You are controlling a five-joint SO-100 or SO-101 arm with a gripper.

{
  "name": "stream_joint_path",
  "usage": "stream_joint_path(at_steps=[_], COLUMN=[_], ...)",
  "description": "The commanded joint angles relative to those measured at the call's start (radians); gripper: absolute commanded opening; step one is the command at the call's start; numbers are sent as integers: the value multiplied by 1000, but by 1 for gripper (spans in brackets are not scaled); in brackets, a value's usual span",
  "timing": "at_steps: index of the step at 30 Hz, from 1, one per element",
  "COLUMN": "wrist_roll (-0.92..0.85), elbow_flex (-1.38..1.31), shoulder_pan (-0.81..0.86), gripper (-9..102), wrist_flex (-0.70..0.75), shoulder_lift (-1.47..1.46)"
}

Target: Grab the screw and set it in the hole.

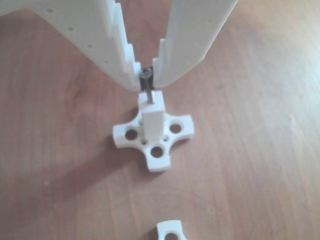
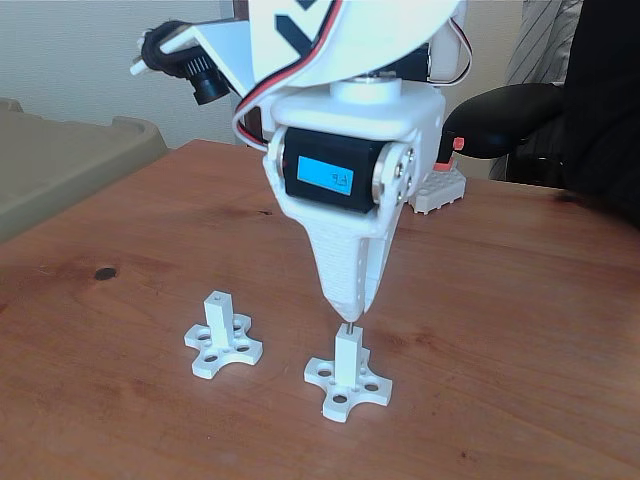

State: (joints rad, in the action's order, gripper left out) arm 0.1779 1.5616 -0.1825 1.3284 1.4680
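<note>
White plastic makes up both the gripper [image 1: 145, 80] and the posts standing on the reddish-brown wooden surface [image 2: 520, 330]. In the other view the gripper is clenching the screw [image 1: 148, 89] by its dark socket head, the two toothed fingers meeting around it just above the post [image 1: 152, 116]. The thin silver shank is hanging straight down, and its tip is entering the hole in the square top face of the post; the hole itself is being covered by the shank, so how deep the tip sits cannot be told.

In the fixed view the gripper [image 2: 347, 310] is pointing down over the nearer post [image 2: 347, 362], with a short length of screw [image 2: 348, 326] showing between fingertip and post top.

Progress, as a judgement: the grab is done and the screw is lined up and starting into the hole. What is left is lowering it until most of the shank is inside, then releasing and lifting away. The head is sitting well above the post, so the setting is not yet finished.

Count: one screw; two posts with cross-shaped bases in the fixed view, the second post [image 2: 219, 318] standing empty to the left, well apart; its base is peeking in at the bottom edge of the other view. One gripper.
</note>
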Motion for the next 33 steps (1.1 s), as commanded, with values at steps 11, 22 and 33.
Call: stream_joint_path(at_steps=[11,22,33], wrist_roll=[-2,0,-6], elbow_flex=[-51,-51,-52], shoulder_pan=[-2,-2,9], gripper=[-1,0,0], wrist_flex=[-12,-14,-25], shoulder_lift=[18,11,-2])
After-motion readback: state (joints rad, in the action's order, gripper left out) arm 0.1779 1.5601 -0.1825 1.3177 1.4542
